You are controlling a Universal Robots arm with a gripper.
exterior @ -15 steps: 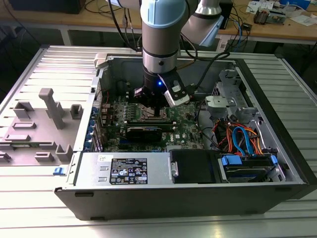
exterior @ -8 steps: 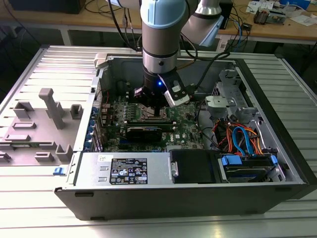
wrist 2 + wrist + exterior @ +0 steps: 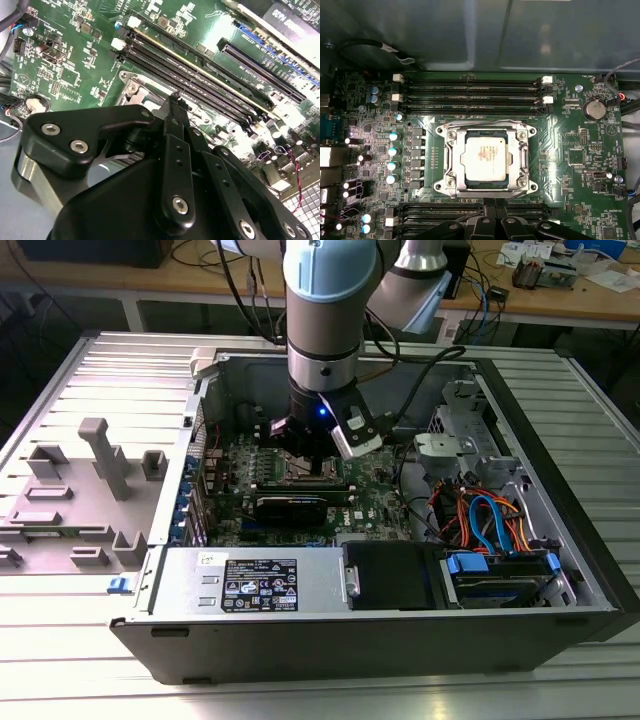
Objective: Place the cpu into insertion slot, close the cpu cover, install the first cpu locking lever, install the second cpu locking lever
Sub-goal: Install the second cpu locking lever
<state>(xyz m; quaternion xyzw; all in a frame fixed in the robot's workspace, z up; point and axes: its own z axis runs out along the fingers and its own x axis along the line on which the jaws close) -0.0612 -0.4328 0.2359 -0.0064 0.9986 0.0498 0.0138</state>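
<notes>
Closest to the camera in the second wrist view, the black gripper point(image 3: 175, 97) reaches down toward the green board point(image 3: 75, 65), and its fingers come together at a thin tip by the middle of a silvery side of the insertion slot point(image 3: 131, 86); nothing is seen between them. In the first wrist view the same gripper point(image 3: 494, 207) shows as dark linkages at the edge of the socket, with its tip meeting the near rim of the frame.

Beyond it, the first wrist view gives what the other does not: the cpu point(image 3: 485, 157) lies flat in the insertion slot point(image 3: 441, 132), square to it, its pale metal top facing up and its edges parallel to the long memory slots point(image 3: 470, 92). The cpu cover point(image 3: 521, 159) lies down around the chip as a silvery frame, and the chip shows through its window. Memory slots run close along two opposite sides of the socket, so little free room is there; a row of small capacitors point(image 3: 393, 157) stands beside a third side.

Farther out, the exterior view shows the arm point(image 3: 320, 330) coming straight down into the open computer case point(image 3: 560, 430). The case walls stand well apart from the gripper point(image 3: 312, 458), and bundled cables point(image 3: 485, 520) lie toward the exterior view's right.
</notes>
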